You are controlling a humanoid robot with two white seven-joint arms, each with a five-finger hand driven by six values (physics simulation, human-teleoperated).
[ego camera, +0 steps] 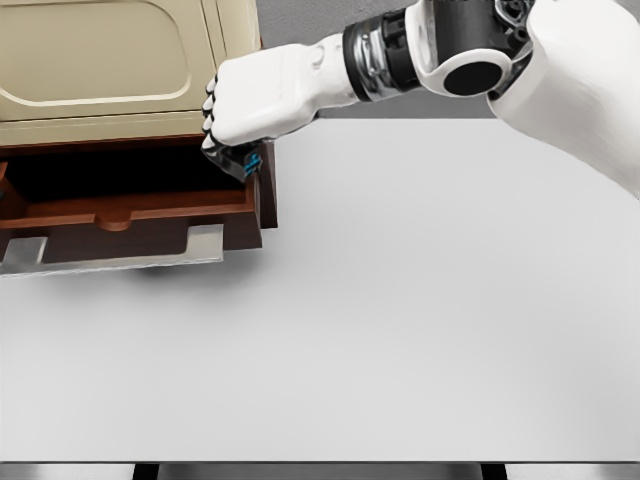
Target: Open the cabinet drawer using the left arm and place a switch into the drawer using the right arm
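Bright, even render — soft shadows, slight blur.

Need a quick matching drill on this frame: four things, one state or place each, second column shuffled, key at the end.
Things:
1. drawer
2. right hand
3. switch
4. cabinet

States or places:
A. beige, panelled front, upper left
B. pulled out, dark brown, inside in shadow
C. small, dark with blue parts, held at the drawer's right end
D. white, fingers curled around a small thing

Pairs: 1-B, 2-D, 3-C, 4-A
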